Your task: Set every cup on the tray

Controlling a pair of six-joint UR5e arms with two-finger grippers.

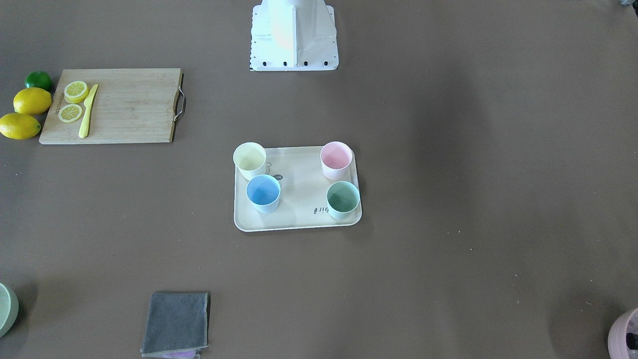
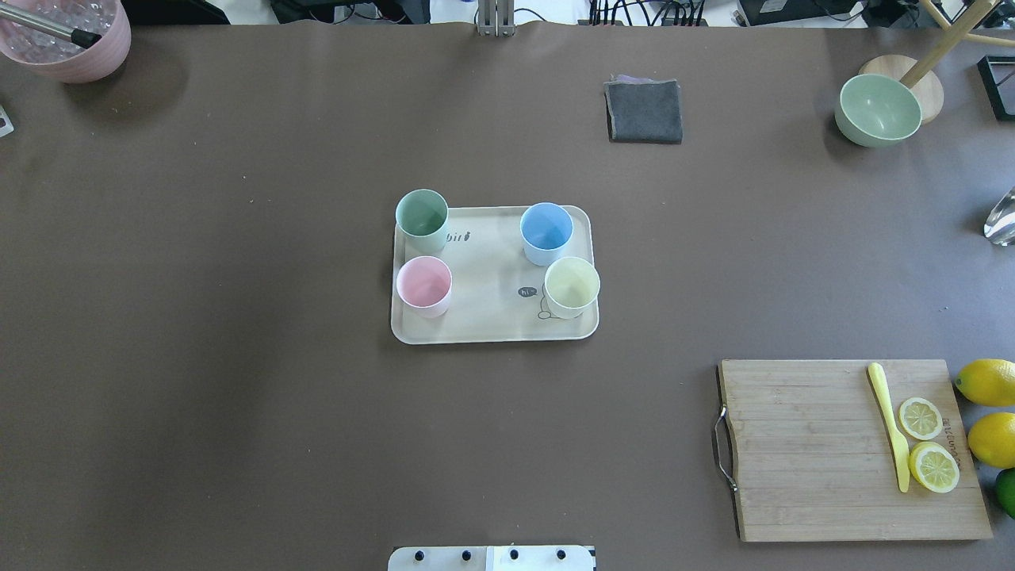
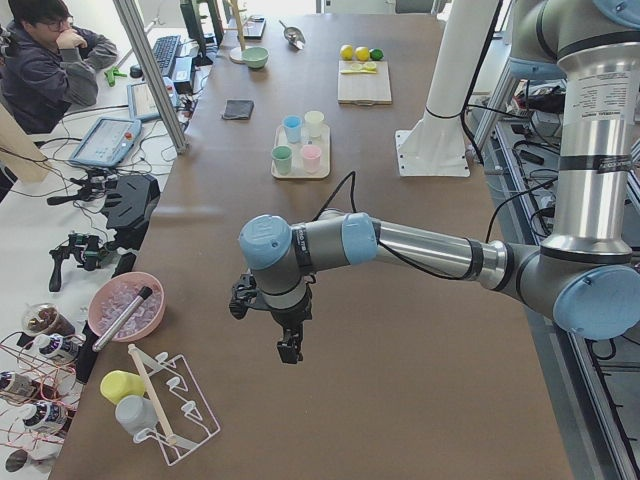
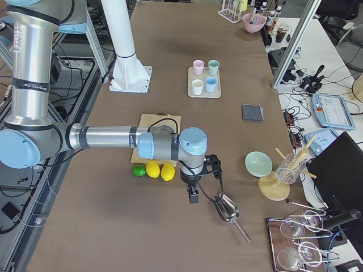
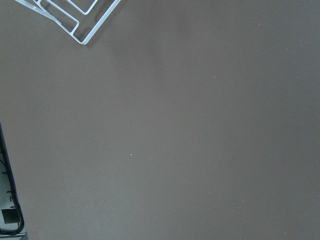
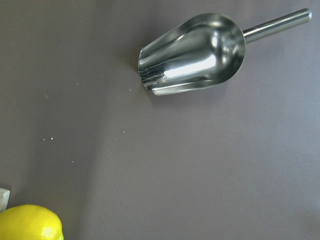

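So all four cups are sitting upright on the cream tray (image 2: 492, 321) in the middle of the table (image 2: 238, 317). The yellow cup (image 2: 572, 287) and blue cup (image 2: 546, 232) are close together at one end, and the pink cup (image 2: 424, 285) and mint green cup (image 2: 422, 219) are at the other. The tray is well apart from both claws, roughly between them along the table. The left claw (image 3: 290, 350) hangs pointing down over bare table, with a white wire rack (image 5: 80, 15) near it. The right claw (image 4: 193, 197) hangs at the opposite end, with a metal scoop (image 6: 192, 52) lying just beside it and a lemon (image 6: 30, 222) nearby. We only catch the claws from the side cams, so we can't tell if either is apart or together.
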